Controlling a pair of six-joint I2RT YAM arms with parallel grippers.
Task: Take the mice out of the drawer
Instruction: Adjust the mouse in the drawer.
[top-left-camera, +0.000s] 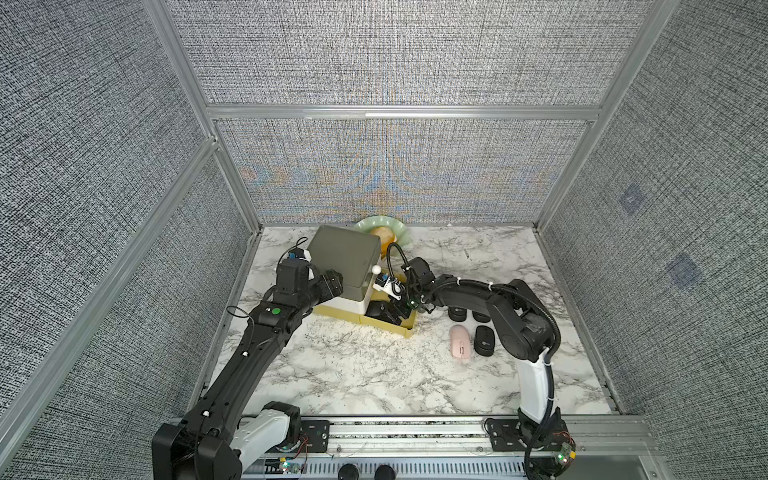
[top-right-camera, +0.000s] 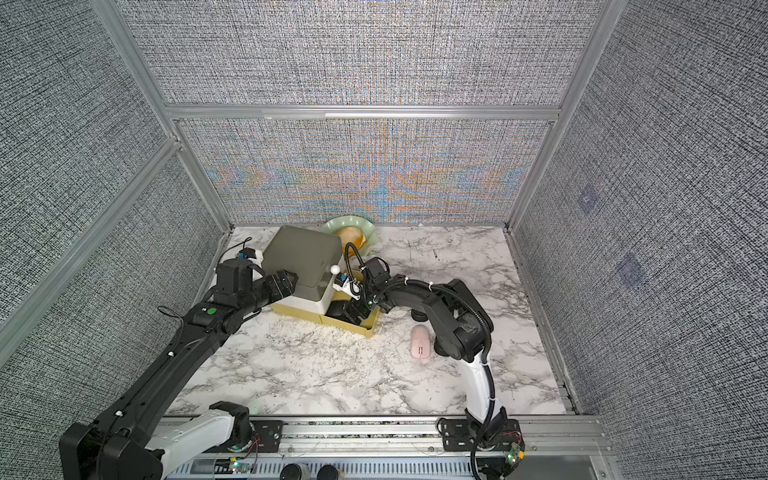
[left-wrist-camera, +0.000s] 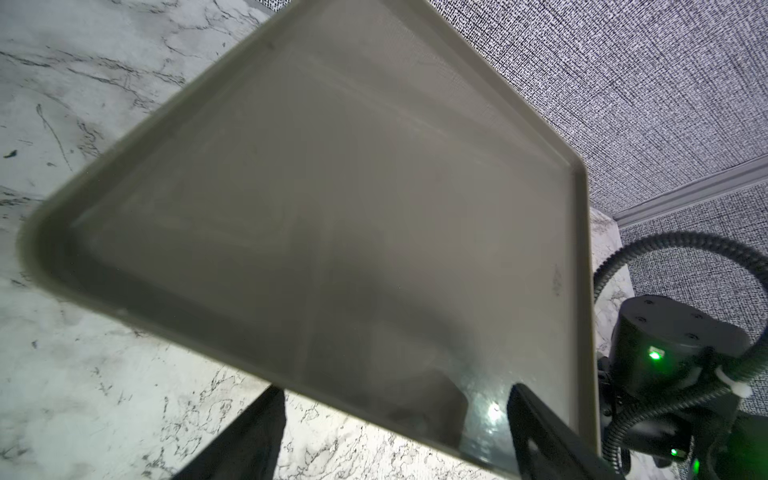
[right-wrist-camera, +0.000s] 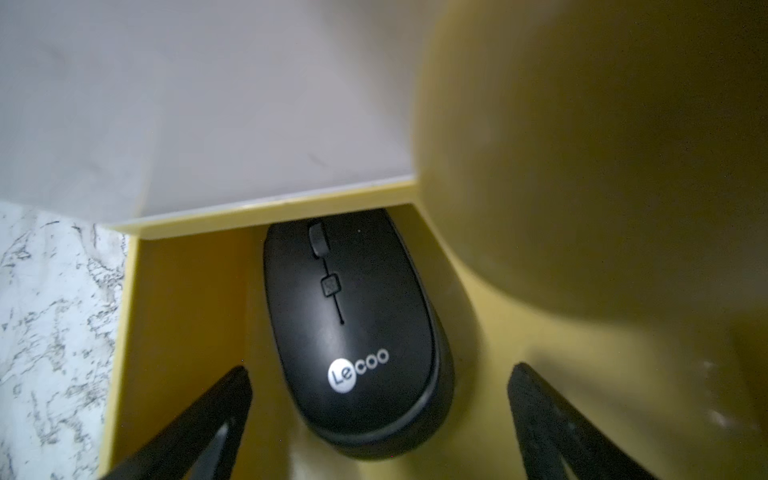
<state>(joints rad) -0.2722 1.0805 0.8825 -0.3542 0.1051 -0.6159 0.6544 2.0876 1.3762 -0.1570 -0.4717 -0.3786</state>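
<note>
The yellow drawer (top-left-camera: 409, 324) stands pulled out at the bottom of a small cabinet with a grey top (top-left-camera: 347, 253). One black mouse (right-wrist-camera: 353, 324) lies in the drawer (right-wrist-camera: 187, 311). My right gripper (right-wrist-camera: 380, 370) is open, with a finger on each side of the mouse's rear and clear of it. In a top view this gripper (top-left-camera: 392, 312) reaches down into the drawer. A pink mouse (top-left-camera: 460, 343) and three black mice (top-left-camera: 484, 340) lie on the table to the right. My left gripper (left-wrist-camera: 395, 388) is open and straddles the edge of the grey top (left-wrist-camera: 332, 208).
A pale green dish (top-left-camera: 395, 226) with something orange in it sits behind the cabinet at the back wall. A white knob (top-left-camera: 376, 269) sticks out from an upper drawer, just above my right wrist. The right arm's elbow (top-left-camera: 519, 328) hangs over the mice on the table.
</note>
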